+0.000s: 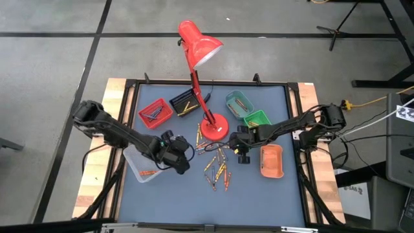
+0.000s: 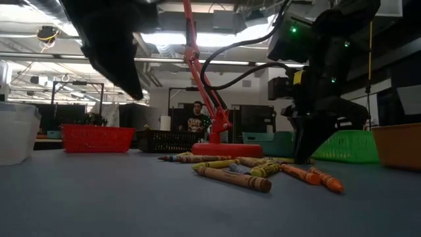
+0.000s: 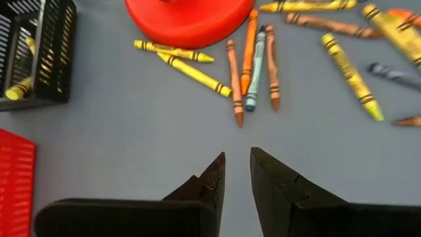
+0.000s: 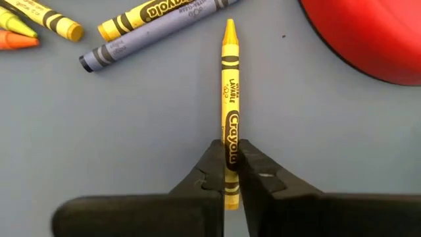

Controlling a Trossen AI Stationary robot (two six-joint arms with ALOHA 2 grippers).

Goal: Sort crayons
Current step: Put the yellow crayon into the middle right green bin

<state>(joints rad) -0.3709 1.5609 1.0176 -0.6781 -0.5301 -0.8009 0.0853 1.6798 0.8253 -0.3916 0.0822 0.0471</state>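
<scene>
The yellow crayon (image 4: 229, 99) lies flat on the blue mat beside the red lamp base (image 4: 368, 33), at the edge of the loose crayons (image 1: 217, 165), and your right gripper (image 4: 229, 174) has its fingers closed on its lower half. You are at the pick step, so next lift it straight up, then carry it to its tray. Your left gripper (image 3: 237, 174) waits empty nearby, fingers slightly apart.

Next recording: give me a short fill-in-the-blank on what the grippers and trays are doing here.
1. The right gripper is shut on a ___ crayon.
2. The left gripper holds ___.
3. The lamp standing among the trays is ___.
4. The tray nearest the right gripper is ___.

Missing words: yellow; nothing; red; orange
</scene>
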